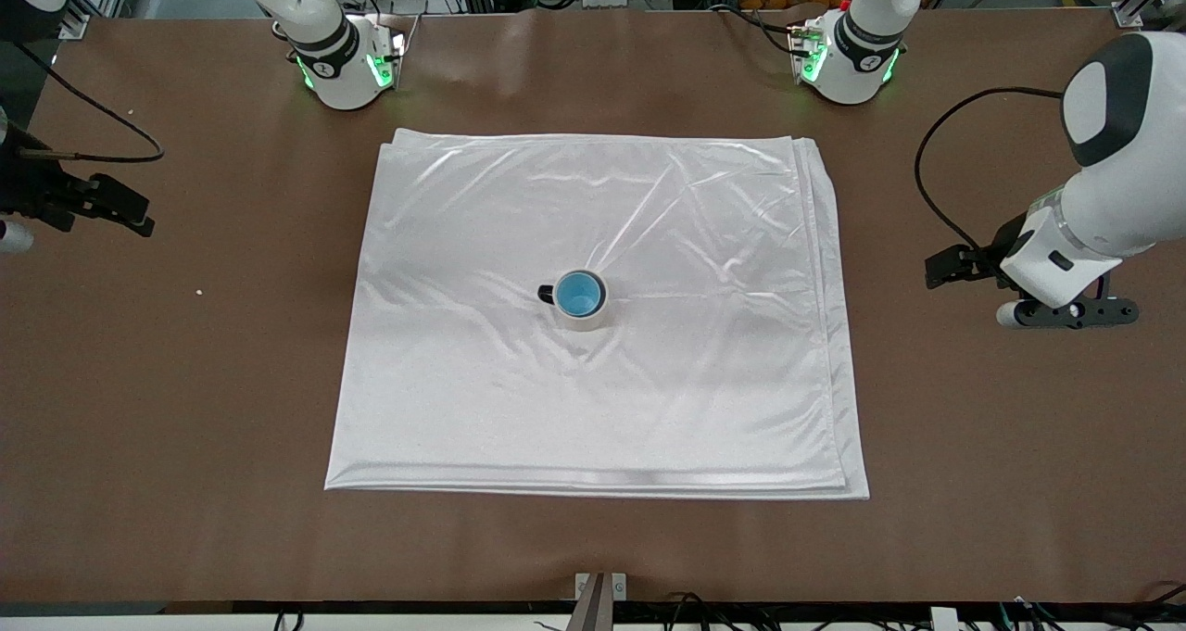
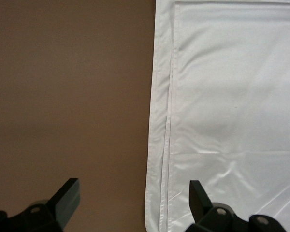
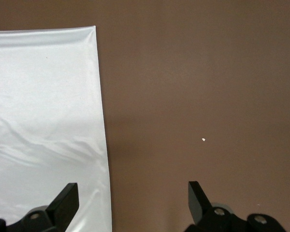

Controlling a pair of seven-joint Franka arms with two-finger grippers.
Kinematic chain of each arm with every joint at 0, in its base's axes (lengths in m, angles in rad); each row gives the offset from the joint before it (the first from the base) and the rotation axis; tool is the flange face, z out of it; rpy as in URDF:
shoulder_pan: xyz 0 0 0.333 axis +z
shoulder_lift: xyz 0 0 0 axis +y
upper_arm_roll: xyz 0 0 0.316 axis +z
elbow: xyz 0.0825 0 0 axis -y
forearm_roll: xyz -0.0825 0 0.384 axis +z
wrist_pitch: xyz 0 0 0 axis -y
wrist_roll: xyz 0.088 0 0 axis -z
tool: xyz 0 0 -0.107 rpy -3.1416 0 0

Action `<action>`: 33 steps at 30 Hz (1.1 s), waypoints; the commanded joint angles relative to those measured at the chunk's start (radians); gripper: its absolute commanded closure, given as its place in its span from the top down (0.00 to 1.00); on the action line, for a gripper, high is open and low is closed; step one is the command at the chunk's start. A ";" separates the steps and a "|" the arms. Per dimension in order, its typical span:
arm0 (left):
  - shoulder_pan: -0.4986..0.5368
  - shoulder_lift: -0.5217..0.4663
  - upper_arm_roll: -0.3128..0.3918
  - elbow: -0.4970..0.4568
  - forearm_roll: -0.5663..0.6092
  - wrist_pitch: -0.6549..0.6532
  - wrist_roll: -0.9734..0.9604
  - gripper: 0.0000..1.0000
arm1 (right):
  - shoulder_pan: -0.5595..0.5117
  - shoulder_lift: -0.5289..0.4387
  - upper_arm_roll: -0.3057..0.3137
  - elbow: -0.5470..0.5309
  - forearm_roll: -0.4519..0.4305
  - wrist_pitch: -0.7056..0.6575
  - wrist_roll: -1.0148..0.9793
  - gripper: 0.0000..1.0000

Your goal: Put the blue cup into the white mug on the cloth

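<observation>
The blue cup [image 1: 578, 293] sits upright inside the white mug [image 1: 587, 318]; only its blue inside shows. The mug stands near the middle of the white cloth [image 1: 649, 409], its black handle pointing toward the right arm's end of the table. My left gripper [image 1: 950, 268] is open and empty, up over the bare table just off the cloth's edge at the left arm's end; the left wrist view shows it [image 2: 133, 198] over the layered cloth edge [image 2: 232, 96]. My right gripper [image 1: 125, 207] is open and empty over the table at the right arm's end; the right wrist view shows it [image 3: 133, 198] beside the cloth [image 3: 43, 96].
The brown table [image 1: 973, 483] surrounds the cloth on all sides. A small white speck [image 1: 198, 291] lies on the table near the right gripper and also shows in the right wrist view [image 3: 203, 140]. Both arm bases stand along the table's edge farthest from the front camera.
</observation>
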 commanded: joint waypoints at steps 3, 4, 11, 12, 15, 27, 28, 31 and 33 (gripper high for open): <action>0.013 -0.100 0.001 -0.021 0.010 -0.058 0.022 1.00 | 0.008 0.000 0.005 0.007 -0.010 -0.006 0.002 1.00; 0.018 -0.108 0.004 -0.020 0.010 -0.063 0.036 1.00 | 0.008 0.000 0.005 0.007 -0.012 -0.006 0.002 1.00; 0.085 -0.116 0.007 0.023 0.014 -0.072 0.167 1.00 | 0.006 0.000 0.005 0.007 -0.004 -0.006 0.005 1.00; 0.090 -0.116 0.007 0.034 0.016 -0.075 0.193 1.00 | 0.006 0.000 0.005 0.007 -0.004 -0.004 0.004 1.00; 0.093 -0.109 0.011 0.063 0.019 -0.092 0.231 1.00 | 0.006 0.000 0.005 0.007 -0.004 0.001 0.004 1.00; 0.047 -0.119 0.011 0.106 0.014 -0.189 0.220 1.00 | 0.008 0.000 0.005 0.005 -0.004 -0.002 0.004 1.00; 0.042 -0.123 0.011 0.115 0.013 -0.199 0.217 1.00 | 0.008 0.000 0.005 0.005 -0.004 -0.002 0.004 1.00; 0.030 -0.125 0.011 0.121 0.014 -0.221 0.191 1.00 | 0.008 0.000 0.005 0.007 -0.004 -0.002 0.004 1.00; 0.028 -0.129 0.011 0.121 0.014 -0.223 0.188 1.00 | 0.008 0.000 0.005 0.005 -0.004 -0.002 -0.001 1.00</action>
